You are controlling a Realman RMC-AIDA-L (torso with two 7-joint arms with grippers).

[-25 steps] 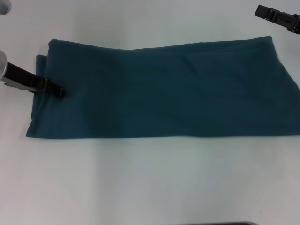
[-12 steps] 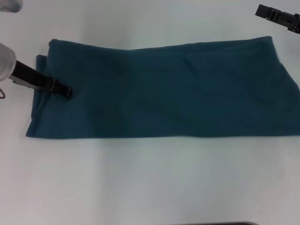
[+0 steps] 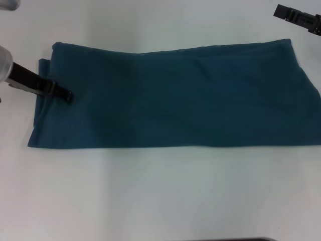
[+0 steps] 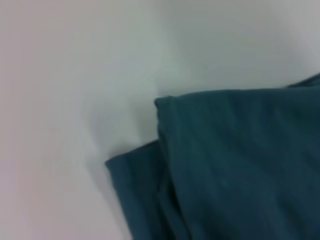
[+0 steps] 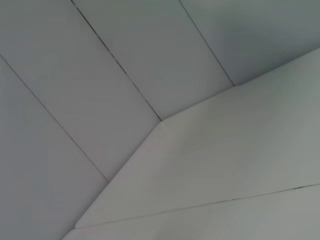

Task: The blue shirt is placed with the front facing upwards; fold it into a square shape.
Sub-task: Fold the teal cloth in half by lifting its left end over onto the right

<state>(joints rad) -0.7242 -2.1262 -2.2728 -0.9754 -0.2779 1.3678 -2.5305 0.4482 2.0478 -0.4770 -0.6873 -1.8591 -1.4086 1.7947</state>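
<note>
From my head I see the blue shirt (image 3: 170,95) folded into a long band across the white table (image 3: 160,191); my left wrist shows only its layered corner (image 4: 165,107), my right wrist pale panels with seams. My left gripper (image 3: 67,95) rests on its left end and my right gripper (image 3: 286,11) is parked far right; neither's opening shows.

Left gripper (image 3: 67,95): thin black fingers with small metal fittings, running out of a pale silver-grey rounded wrist housing (image 3: 4,64). Right gripper (image 3: 281,10): black, blocky and angular, with lighter grey edges catching the light along its links.
</note>
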